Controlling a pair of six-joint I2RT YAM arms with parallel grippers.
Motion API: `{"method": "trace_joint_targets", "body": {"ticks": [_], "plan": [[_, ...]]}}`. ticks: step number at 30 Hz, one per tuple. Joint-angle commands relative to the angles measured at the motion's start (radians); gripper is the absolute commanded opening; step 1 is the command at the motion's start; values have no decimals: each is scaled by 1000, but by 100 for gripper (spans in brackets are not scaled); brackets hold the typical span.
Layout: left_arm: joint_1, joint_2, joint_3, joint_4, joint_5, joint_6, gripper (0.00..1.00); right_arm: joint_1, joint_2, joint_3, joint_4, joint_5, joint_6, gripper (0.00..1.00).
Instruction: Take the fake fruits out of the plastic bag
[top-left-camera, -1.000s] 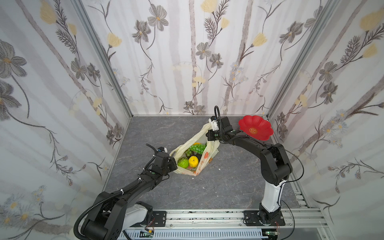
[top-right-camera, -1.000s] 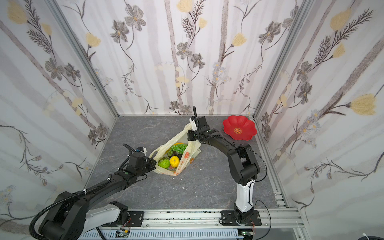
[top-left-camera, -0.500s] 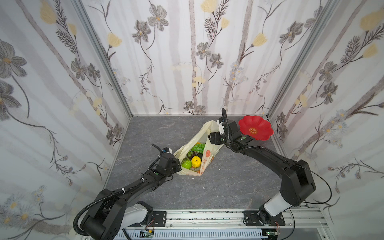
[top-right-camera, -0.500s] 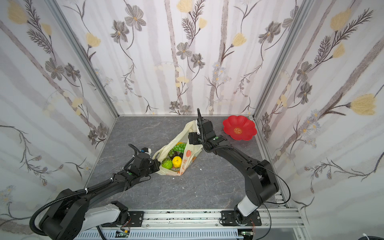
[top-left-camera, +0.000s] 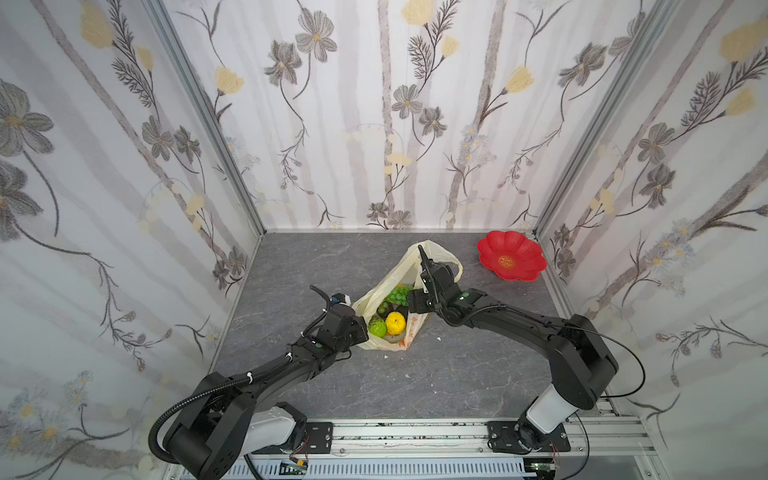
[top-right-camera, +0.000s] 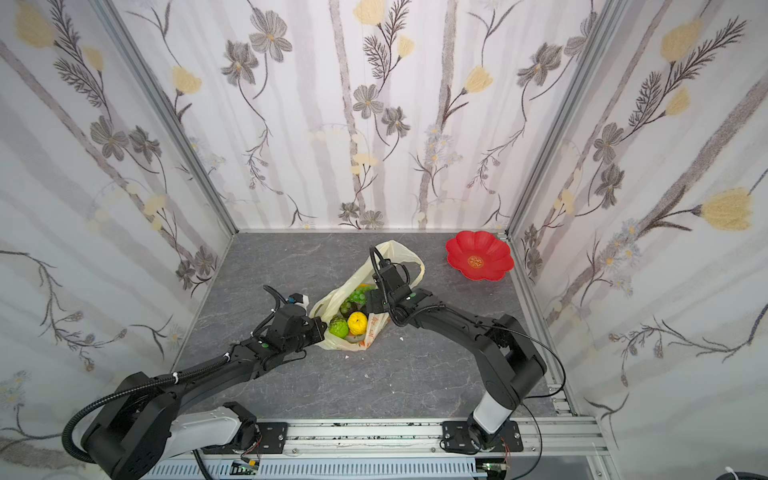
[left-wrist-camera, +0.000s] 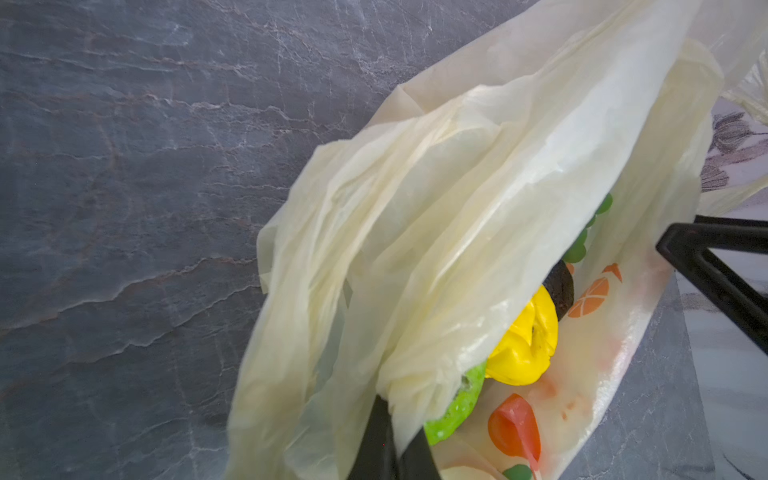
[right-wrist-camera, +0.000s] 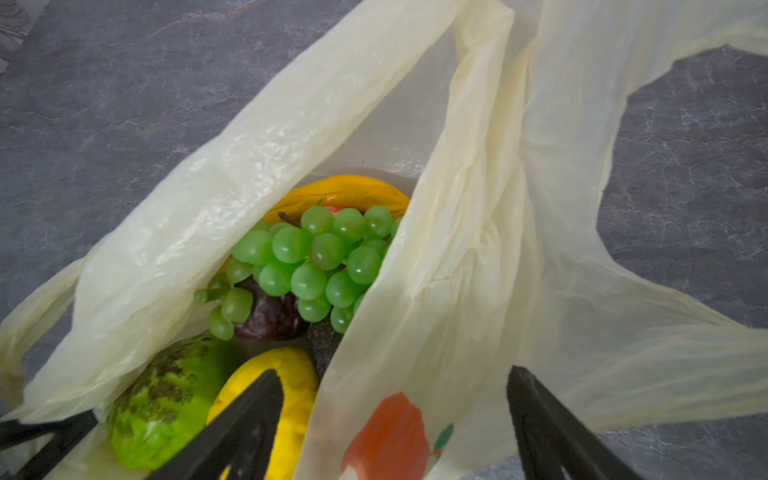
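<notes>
The left claw (left-wrist-camera: 392, 424) was clamped on the plastic bag (left-wrist-camera: 457, 187); the right claw (right-wrist-camera: 395, 407) stood apart, straddling its printed wall near the green grape bunch (right-wrist-camera: 316, 262).

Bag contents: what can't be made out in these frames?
- Fruits beneath the grape bunch: right wrist view, hidden by the grapes and plastic bag film; count unknowable.
- Dark fruit: left wrist view, mostly behind bag film.
- Left gripper: left wrist view, fingers cut off by the frame edge.
- Bag lettering: in a top view, too small to read.
</notes>
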Motion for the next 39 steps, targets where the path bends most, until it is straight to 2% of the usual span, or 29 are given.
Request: {"method": "trace_joint_targets", "body": {"ticks": [1,3,6,10,12,15,19,23,28,30,33,36,39], "plan": [[-2,-5,-1,12,-19,-12,0,-6,12,11,55,-4,17,71],[-4,5,-1,12,-14,-13,0,-15,2,-9,81,-31,18,58],[-8,15,1,12,-20,-21,0,-37,-15,-42,106,-64,26,29],[-6,2,-6,10,-52,-40,2,-106,-73,-139,186,-163,72,6],[-2,-16,-25,10,-83,-77,3,-153,-140,-224,280,-263,118,1],[16,-37,-52,11,-107,-126,5,-210,-223,-337,403,-346,173,0],[61,-83,-103,12,-123,-187,7,-300,-324,-472,488,-389,247,0],[78,-131,-128,12,-118,-183,22,-385,-330,-546,569,-484,304,0],[76,-132,-55,-80,-86,-65,50,-381,-343,-529,521,-448,265,0],[67,-146,0,-177,-138,-24,59,-382,-354,-520,493,-434,238,0],[33,-166,108,-358,-294,43,68,-381,-369,-509,453,-415,201,0],[-1,-171,216,-462,-410,113,73,-381,-373,-497,418,-398,168,0],[-50,-143,315,-478,-447,197,76,-381,-380,-495,406,-391,151,0]]}}
